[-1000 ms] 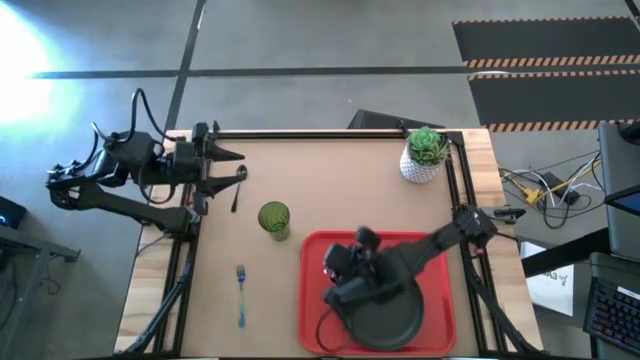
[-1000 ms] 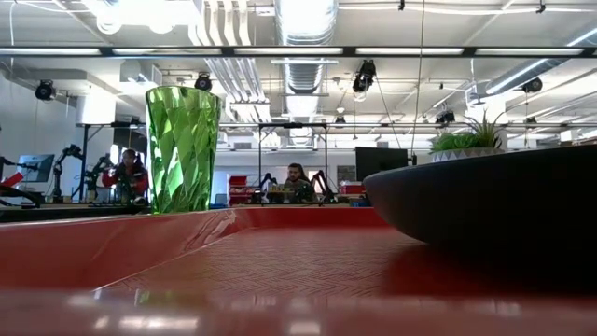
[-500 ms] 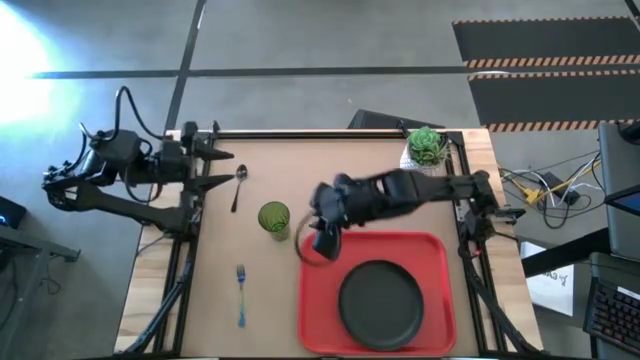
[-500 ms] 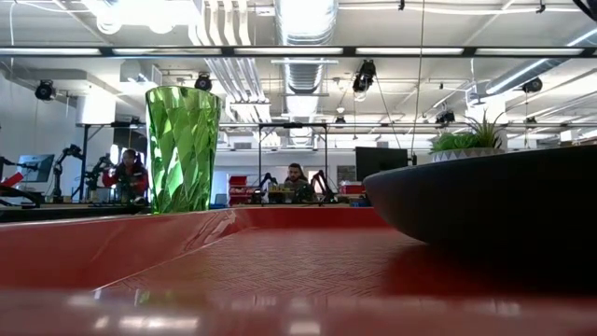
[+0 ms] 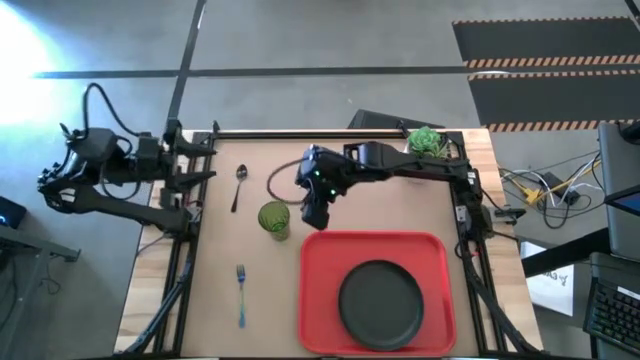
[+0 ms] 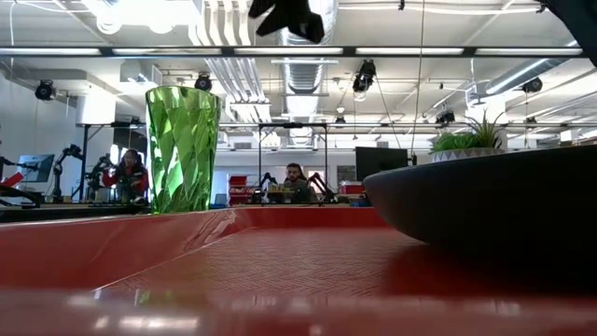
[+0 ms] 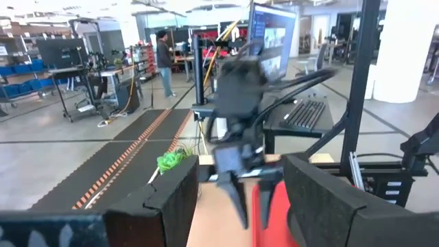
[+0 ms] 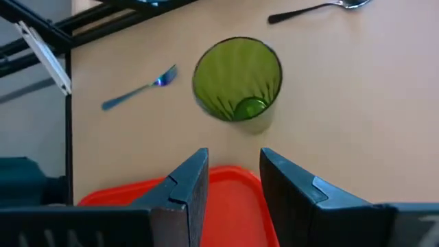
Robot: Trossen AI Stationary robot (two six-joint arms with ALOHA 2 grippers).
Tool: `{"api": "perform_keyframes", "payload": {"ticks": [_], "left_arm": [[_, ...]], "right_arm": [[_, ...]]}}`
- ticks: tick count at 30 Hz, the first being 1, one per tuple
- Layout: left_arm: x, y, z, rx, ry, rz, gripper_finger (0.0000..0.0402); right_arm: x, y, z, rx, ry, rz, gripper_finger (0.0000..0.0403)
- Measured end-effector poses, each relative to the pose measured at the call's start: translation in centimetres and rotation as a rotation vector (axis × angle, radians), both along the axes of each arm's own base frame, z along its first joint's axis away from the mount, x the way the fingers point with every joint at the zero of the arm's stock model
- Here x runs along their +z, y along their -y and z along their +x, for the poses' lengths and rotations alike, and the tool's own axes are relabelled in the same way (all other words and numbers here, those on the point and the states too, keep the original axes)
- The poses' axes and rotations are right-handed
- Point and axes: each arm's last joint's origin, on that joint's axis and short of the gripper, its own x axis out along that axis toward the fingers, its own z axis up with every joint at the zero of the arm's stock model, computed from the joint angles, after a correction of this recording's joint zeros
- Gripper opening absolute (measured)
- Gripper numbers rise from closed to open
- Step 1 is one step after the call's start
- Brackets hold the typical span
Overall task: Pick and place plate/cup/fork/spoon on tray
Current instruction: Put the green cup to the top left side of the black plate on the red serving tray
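Note:
The green cup (image 5: 273, 218) stands upright on the table left of the red tray (image 5: 320, 250); it also shows in the right wrist view (image 8: 236, 79). The dark plate (image 5: 380, 303) lies flat on the tray. The blue-handled fork (image 5: 241, 295) and the dark spoon (image 5: 238, 185) lie flat on the table. My right gripper (image 5: 314, 212) is open and empty, held above the table just right of the cup, over the tray's far left corner (image 8: 234, 175). My left gripper (image 5: 205, 165) is open and empty at the table's far left edge.
A white pot with a green plant (image 5: 425, 145) stands at the table's far right corner. Black frame rails run along the table's far, left and right sides. Bare tabletop lies between the cup, the spoon and the plant.
My right gripper has left the plate, risen, and gone from over the tray toward the far left, ending beside the cup. The plate stays flat on the tray. My left arm has drawn back toward the table's left edge.

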Motion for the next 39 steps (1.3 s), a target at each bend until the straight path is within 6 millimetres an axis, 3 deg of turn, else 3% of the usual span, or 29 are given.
{"api": "perform_keyframes", "payload": {"ticks": [7, 12, 23, 27, 34, 39], "left_arm": [[0.0, 0.0, -0.2, 0.001, 0.011, -0.048, 0.0195], [0.1, 0.0, -0.4, 0.002, 0.017, -0.049, 0.0195], [0.0, 0.0, 0.0, 0.003, 0.005, -0.041, 0.0195], [0.0, 0.0, -0.2, 0.003, 0.003, -0.037, 0.0195], [-0.2, -0.1, -0.6, 0.004, -0.007, -0.021, 0.0195], [-0.1, -0.1, -1.1, 0.004, -0.001, -0.021, 0.0195]], "right_arm": [[-2.3, 3.9, 0.9, 0.019, 0.052, 0.072, 0.0118], [-3.9, 5.3, 0.7, 0.022, 0.023, 0.116, 0.0134], [-4.2, 5.1, 1.4, 0.036, 0.090, 0.118, 0.0202], [-5.0, 5.2, 2.3, 0.017, 0.104, 0.109, 0.0205], [-8.8, 5.4, 4.2, 0.016, 0.035, 0.164, 0.0206], [-8.4, 5.3, 4.6, 0.034, 0.057, 0.183, 0.0206]]}}
